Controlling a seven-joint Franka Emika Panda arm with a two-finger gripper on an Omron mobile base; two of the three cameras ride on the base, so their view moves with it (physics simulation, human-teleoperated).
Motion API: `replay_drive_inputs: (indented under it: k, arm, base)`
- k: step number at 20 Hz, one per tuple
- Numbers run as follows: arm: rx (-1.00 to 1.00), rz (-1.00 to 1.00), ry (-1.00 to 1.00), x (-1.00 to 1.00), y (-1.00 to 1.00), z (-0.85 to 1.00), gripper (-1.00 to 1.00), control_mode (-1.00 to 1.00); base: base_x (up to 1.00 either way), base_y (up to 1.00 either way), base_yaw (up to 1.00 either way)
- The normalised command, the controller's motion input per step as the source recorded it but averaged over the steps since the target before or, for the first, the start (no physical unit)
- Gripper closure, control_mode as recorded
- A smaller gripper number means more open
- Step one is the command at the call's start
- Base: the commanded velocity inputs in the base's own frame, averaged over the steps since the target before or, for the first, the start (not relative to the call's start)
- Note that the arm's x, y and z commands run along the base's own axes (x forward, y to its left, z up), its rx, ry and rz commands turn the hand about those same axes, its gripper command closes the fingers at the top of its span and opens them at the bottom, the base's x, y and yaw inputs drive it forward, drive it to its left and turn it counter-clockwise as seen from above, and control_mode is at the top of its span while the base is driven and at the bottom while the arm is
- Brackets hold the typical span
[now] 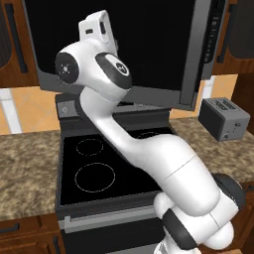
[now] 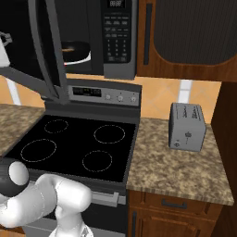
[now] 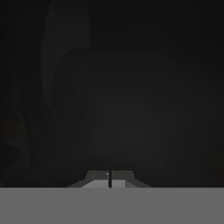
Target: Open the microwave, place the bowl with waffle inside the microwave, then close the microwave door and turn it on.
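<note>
Right base view: one bowl (image 2: 75, 50) inside one microwave (image 2: 118, 37); gripper (image 3: 109, 178) closed, empty.

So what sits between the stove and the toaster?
Nothing: in the right base view only bare granite counter lies between the stove and the toaster.

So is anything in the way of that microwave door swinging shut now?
Nothing visible blocks it. The microwave door stands open, and the bowl already sits inside the microwave. The shut pincer faces dark glass, seemingly the door.
</note>
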Motion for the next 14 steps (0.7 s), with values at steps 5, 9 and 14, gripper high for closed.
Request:
replay_drive_inputs:
  k: [5,9,14]
  arm:
    - [0.03,0.21,0.04,1.00,-0.29,0.00,1.00,-1.00]
    - [0.02,0.21,0.14,1.00,-0.38,-0.08,1.00,-1.00]
    - [0.04,0.19,0.20,1.00,-0.45,-0.29,1.00,-1.00]
  base:
    - [0.00,0.00,0.00]
    - [0.00,0.00,0.00]
    - [0.00,0.00,0.00]
